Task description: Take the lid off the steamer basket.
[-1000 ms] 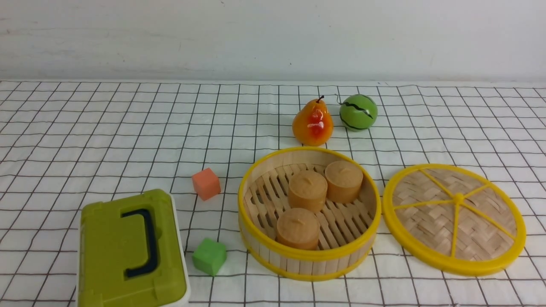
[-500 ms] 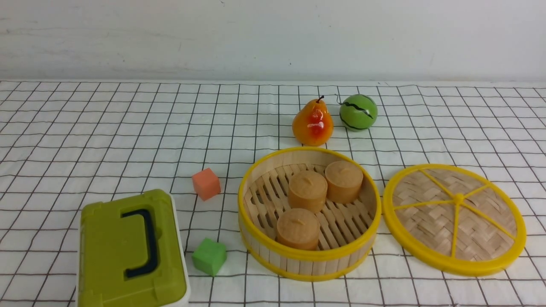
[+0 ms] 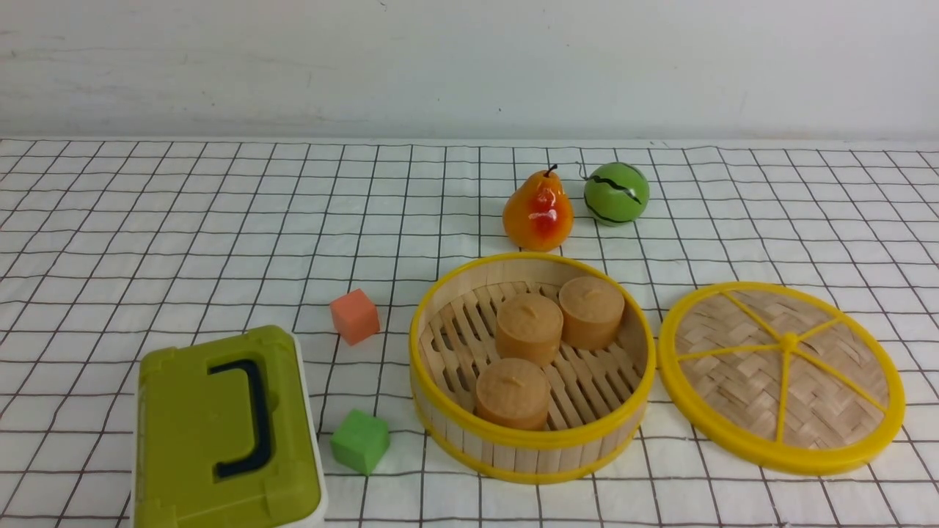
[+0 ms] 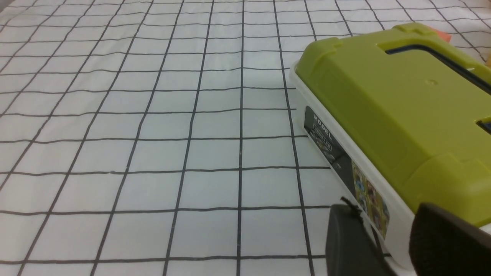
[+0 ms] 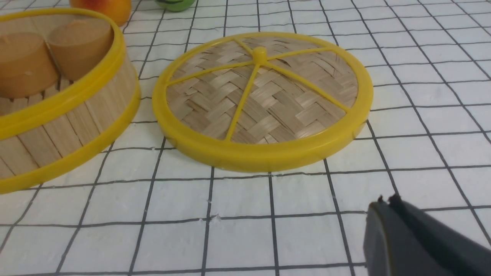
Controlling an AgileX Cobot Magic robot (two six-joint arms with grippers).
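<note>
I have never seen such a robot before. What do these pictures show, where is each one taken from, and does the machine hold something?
This is a robot with two arms. One camera sits between the arms and looks forward; each wrist carries another, so those pictures come from beside the fingers.

On the checked cloth, the round steamer basket stands open in the middle, with three small brown pots inside. Its lid lies flat to the right of it. On the left are a green box and two small blocks; behind the basket are a pear and a green ball.

Neither arm holds anything: the left fingers are apart, near the box, and the right fingers are closed together, empty.
</note>
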